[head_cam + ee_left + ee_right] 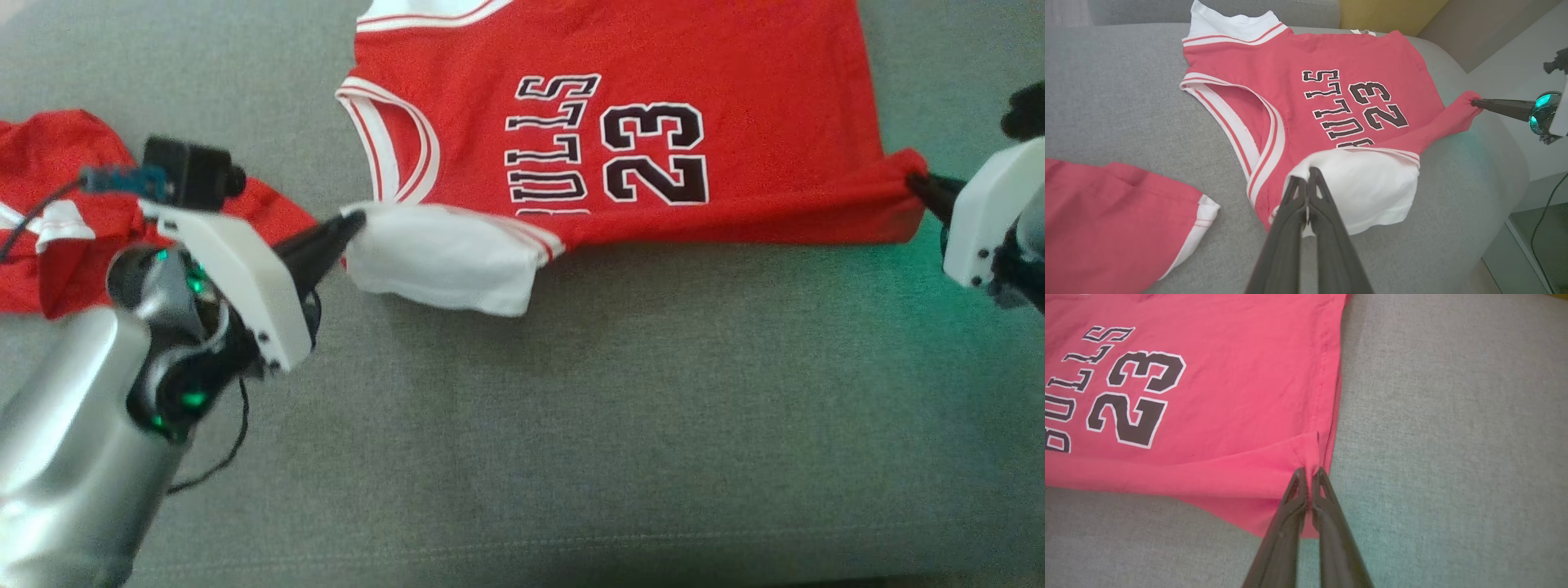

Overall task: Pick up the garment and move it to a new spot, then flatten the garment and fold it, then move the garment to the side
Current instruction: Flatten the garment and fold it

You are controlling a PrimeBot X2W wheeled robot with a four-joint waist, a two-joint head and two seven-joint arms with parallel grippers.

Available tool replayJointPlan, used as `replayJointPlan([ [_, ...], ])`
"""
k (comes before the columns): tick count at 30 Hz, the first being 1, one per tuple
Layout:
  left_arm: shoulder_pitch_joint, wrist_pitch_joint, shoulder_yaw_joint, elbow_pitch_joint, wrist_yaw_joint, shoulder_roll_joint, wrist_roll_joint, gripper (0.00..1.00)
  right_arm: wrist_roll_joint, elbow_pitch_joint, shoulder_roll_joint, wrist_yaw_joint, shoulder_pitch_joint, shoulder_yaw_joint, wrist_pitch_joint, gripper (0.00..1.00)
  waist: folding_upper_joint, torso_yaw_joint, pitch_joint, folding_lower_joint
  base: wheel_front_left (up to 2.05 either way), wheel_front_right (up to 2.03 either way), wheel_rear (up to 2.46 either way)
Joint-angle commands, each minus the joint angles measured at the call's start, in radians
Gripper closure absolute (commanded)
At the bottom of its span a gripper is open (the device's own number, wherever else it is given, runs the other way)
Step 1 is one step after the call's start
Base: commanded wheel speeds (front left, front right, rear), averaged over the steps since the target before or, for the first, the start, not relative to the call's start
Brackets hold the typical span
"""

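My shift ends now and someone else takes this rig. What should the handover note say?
Jersey: spread print-up on the grey cushion, near edge stretched between the grippers.
Left gripper: shut on its white sleeve.
Right gripper: shut on its red hem corner.
A second red garment lies at the robot's left.
Done: laid out, mostly flat.
Left: fold, then move aside.

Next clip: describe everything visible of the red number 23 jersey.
The jersey is red, soft-looking fabric with white-and-red striped trim at neck and armhole, and black, white-outlined BULLS and 23. It lies mostly flat on the grey cushion, with its near edge rolled over and a white flap at its shoulder end. The left gripper is shut on that white flap. The right gripper is shut on the bunched hem corner.
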Motion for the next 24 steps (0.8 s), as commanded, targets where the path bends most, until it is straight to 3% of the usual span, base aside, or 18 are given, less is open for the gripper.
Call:
replayJointPlan([
  [1,-0.098,0.007,0.048,-0.005,-0.008,0.025,0.006,1.00,-0.005,-0.002,-0.010,0.007,-0.030,-0.016,-0.007,1.00,-0.0001,0.006,0.026,0.0000,0.00,0.00,0.00],
  [21,-0.318,-0.016,-0.002,0.265,-0.041,-0.034,0.078,1.00,-0.083,0.124,0.086,0.007,-0.201,0.034,-0.048,1.00,-0.0001,0.003,0.156,0.0000,0.00,0.00,0.00],
  [22,-0.327,-0.022,-0.002,0.282,-0.038,-0.039,0.082,1.00,-0.093,0.135,0.092,0.007,-0.211,0.034,-0.066,0.76,-0.0001,0.002,0.159,0.0000,0.00,0.00,0.00],
  [23,-0.338,-0.034,0.000,0.299,-0.031,-0.045,0.090,0.63,-0.101,0.144,0.099,0.007,-0.219,0.036,-0.082,0.31,-0.0001,0.002,0.162,0.0000,0.00,0.00,0.00],
  [24,-0.350,-0.052,0.003,0.315,-0.023,-0.052,0.100,0.00,-0.102,0.156,0.108,0.007,-0.224,0.034,-0.095,0.00,-0.0001,0.000,0.163,0.0000,0.00,0.00,0.00],
])
